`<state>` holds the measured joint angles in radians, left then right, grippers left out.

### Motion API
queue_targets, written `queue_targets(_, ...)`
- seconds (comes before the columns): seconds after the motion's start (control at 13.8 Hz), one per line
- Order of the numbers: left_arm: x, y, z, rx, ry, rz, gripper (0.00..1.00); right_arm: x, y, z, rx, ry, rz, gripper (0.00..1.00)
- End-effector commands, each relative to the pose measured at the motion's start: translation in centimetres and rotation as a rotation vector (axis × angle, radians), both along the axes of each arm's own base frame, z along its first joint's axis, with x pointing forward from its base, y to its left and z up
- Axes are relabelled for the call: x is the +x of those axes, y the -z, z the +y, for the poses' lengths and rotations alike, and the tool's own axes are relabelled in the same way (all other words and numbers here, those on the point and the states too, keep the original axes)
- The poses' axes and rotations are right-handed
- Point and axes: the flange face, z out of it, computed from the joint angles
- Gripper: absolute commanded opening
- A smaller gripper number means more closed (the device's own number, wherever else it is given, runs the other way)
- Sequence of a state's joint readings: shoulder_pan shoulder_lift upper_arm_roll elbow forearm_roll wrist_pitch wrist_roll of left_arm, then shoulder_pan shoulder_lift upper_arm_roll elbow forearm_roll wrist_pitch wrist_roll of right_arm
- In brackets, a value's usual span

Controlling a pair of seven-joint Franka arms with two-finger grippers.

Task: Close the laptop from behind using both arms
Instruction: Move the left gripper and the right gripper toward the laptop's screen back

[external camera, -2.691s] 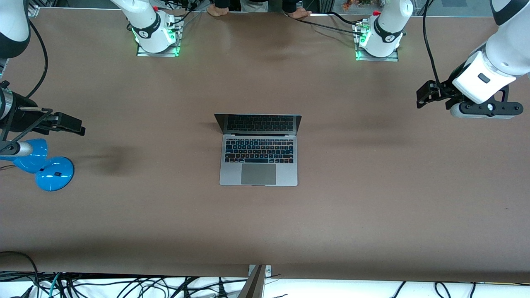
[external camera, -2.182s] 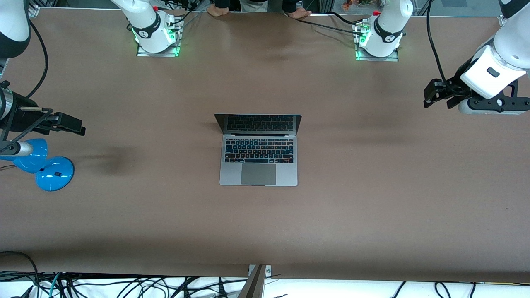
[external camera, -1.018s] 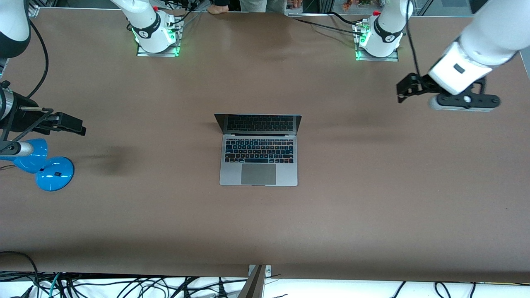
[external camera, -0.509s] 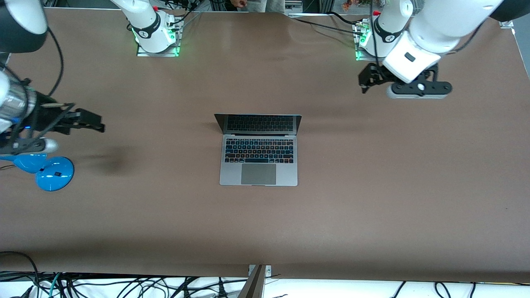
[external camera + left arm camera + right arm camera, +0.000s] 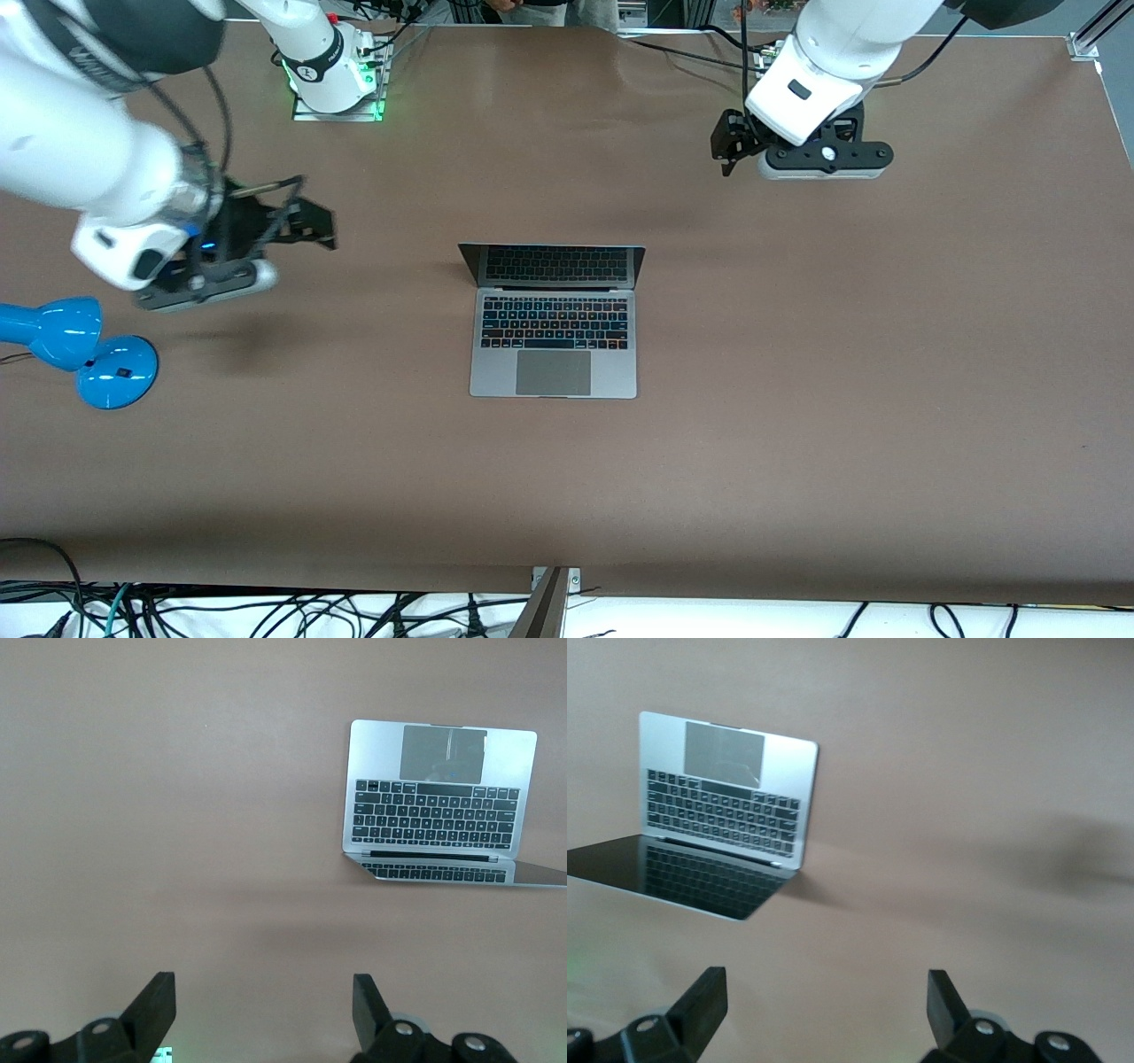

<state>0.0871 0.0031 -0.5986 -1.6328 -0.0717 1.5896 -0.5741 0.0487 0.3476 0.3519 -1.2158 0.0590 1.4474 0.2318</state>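
The silver-grey laptop (image 5: 554, 341) sits open in the middle of the brown table, its dark screen (image 5: 552, 265) upright on the side toward the robots' bases. My left gripper (image 5: 725, 152) is open and empty. It hangs over bare table between the laptop and the left arm's base. My right gripper (image 5: 317, 221) is also open and empty, over bare table toward the right arm's end, level with the screen. The left wrist view shows the laptop (image 5: 438, 806) ahead of that open gripper (image 5: 263, 1010). The right wrist view shows the laptop (image 5: 726, 815) ahead of its open gripper (image 5: 824, 1001).
A blue desk lamp (image 5: 80, 350) lies on the table at the right arm's end, nearer the front camera than the right gripper. The right arm's green-lit base (image 5: 335, 84) stands at the table's edge. Cables (image 5: 266, 611) hang below the near edge.
Both arms have swung in from the table's ends toward the laptop. The left gripper moved first and the right gripper followed in the last half second. The laptop has not moved.
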Motion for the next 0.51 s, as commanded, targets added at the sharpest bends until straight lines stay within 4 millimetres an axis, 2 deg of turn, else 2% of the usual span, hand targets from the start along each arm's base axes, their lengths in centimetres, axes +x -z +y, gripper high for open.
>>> queue_targets(0.0, -1.2, -0.7, -0.9, -0.007, -0.058, 0.009, 0.39, -2.0, 0.3, 5.3, -0.019, 0.064, 0.001, 1.0)
queue_targets(0.15, -2.6, -0.8, -3.2, -0.005, -0.077, 0.007, 0.07, -2.9, 1.1, 8.8, -0.023, 0.141, 0.007, 0.99)
queue_targets(0.22, -2.8, -0.7, -3.6, -0.002, -0.094, 0.011, 0.0, -3.4, 1.4, 10.2, -0.03, 0.183, 0.012, 0.94)
queue_targets(0.29, -3.3, -0.7, -4.3, -0.001, -0.085, 0.012, 0.0, -4.0, 1.6, 11.6, -0.034, 0.21, 0.016, 0.87)
queue_targets(0.44, -4.0, -0.6, -5.3, 0.0, -0.069, 0.014, 0.0, -5.3, 2.5, 13.9, -0.052, 0.246, 0.035, 0.67)
